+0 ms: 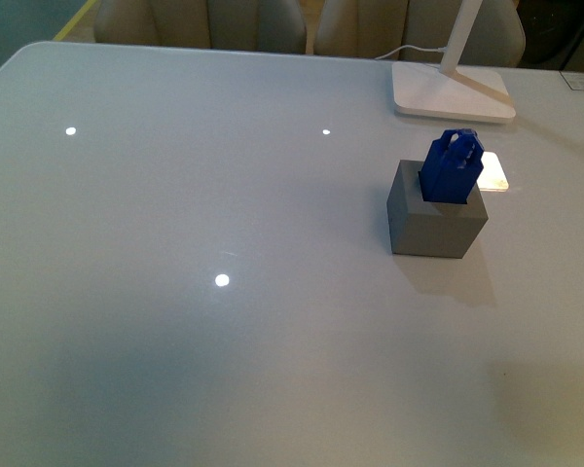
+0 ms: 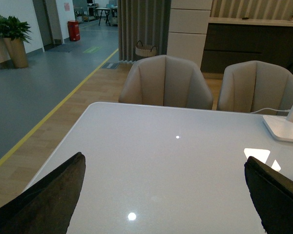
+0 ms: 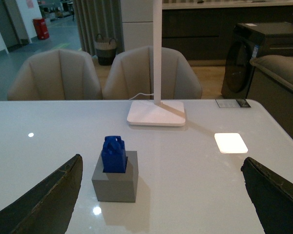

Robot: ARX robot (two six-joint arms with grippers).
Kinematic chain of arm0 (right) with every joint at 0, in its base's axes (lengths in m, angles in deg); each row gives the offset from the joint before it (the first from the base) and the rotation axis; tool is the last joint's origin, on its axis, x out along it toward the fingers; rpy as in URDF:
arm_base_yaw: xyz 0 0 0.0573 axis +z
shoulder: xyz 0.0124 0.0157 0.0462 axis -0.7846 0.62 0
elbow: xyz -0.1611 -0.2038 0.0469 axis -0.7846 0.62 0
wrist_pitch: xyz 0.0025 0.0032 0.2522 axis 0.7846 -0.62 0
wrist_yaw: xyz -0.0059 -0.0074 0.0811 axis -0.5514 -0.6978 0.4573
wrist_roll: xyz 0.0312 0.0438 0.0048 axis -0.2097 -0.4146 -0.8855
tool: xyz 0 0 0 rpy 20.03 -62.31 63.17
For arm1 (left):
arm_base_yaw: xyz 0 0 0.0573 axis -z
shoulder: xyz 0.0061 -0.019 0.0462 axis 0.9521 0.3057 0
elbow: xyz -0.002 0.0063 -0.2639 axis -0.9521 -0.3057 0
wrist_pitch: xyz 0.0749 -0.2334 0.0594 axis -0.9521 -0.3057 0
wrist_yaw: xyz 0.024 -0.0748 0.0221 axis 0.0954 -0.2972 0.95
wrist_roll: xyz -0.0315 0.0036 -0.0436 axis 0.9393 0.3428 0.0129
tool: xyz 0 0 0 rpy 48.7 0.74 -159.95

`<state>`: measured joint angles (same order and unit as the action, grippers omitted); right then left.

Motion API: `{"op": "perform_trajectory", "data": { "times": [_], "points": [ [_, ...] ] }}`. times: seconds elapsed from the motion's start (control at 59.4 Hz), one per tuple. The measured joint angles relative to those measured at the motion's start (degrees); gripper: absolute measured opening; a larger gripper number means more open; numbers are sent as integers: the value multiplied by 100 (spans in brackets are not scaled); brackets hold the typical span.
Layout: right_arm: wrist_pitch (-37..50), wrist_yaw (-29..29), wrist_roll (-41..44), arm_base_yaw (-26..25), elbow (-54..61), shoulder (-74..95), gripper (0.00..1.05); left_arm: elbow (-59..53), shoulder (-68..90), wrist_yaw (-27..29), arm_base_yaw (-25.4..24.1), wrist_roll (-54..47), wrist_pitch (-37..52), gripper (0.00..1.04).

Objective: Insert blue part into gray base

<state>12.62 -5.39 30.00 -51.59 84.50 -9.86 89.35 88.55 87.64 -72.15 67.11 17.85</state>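
The gray base [image 1: 434, 226] stands on the white table at the right, in front of the lamp. The blue part [image 1: 452, 167] sits upright in the hole in its top, handle up, most of its body above the cube. Both show in the right wrist view, the gray base [image 3: 115, 183] with the blue part [image 3: 114, 154] in it, ahead of my right gripper [image 3: 161, 195], which is open, empty and well back from them. My left gripper [image 2: 168, 195] is open and empty over bare table. Neither gripper shows in the front view.
A white lamp base [image 1: 452, 95] with its slanted stem stands behind the cube near the table's far edge [image 1: 224, 51]. A bright light patch [image 1: 493, 171] lies beside the cube. Beige chairs [image 2: 166, 83] stand beyond the table.
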Motion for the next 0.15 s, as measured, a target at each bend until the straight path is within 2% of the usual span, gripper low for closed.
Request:
{"op": "perform_trajectory", "data": {
  "times": [0.152],
  "points": [
    [0, 2, 0, -2, 0, 0, 96, 0, 2, 0, 0, 2, 0, 97]
  ]
}}
